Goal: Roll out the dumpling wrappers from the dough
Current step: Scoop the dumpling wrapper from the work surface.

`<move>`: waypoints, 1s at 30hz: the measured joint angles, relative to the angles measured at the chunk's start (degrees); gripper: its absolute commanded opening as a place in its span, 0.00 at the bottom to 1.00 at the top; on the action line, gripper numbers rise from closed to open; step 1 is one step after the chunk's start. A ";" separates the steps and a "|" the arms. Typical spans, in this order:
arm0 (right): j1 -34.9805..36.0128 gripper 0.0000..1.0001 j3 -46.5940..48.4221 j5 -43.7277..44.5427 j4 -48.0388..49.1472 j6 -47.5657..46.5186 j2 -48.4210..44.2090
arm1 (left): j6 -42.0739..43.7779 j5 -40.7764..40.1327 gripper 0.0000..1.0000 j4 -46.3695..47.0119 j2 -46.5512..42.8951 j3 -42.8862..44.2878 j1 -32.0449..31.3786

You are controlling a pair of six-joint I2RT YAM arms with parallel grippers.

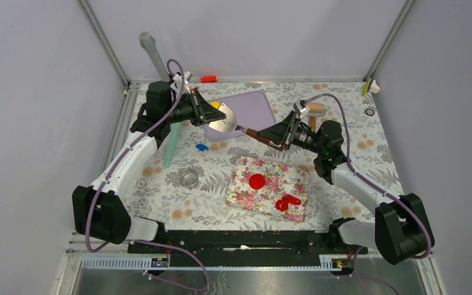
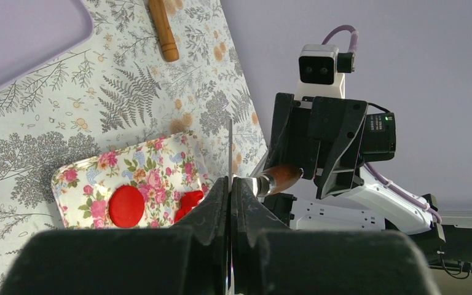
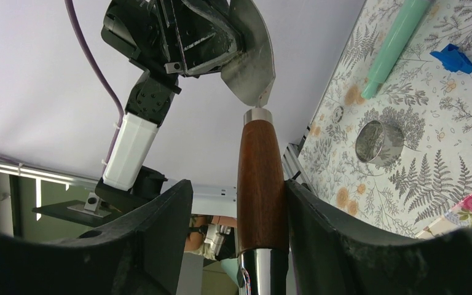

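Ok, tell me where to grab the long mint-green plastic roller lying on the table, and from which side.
Grip the mint-green plastic roller at mid-length, coming straight down from above, fingers closing across its width. It lies flat on the floral table, long axis running near to far, with both sides free.

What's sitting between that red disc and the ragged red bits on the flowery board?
Nothing: in the top view, only bare floral board separates the red disc and scraps.
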 measured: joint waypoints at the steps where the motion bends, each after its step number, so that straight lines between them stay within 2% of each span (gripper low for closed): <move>1: 0.00 0.63 -0.04 -0.20 0.09 -0.02 0.00 | -0.11 0.00 0.00 0.20 0.00 0.00 0.00; 25: 0.13 0.59 -0.28 -0.76 1.01 0.31 0.09 | -0.50 0.13 0.00 1.27 0.02 0.00 0.00; 30: 0.22 0.55 -0.26 -0.24 1.01 0.33 0.46 | -0.42 0.11 0.00 1.25 0.02 0.00 0.00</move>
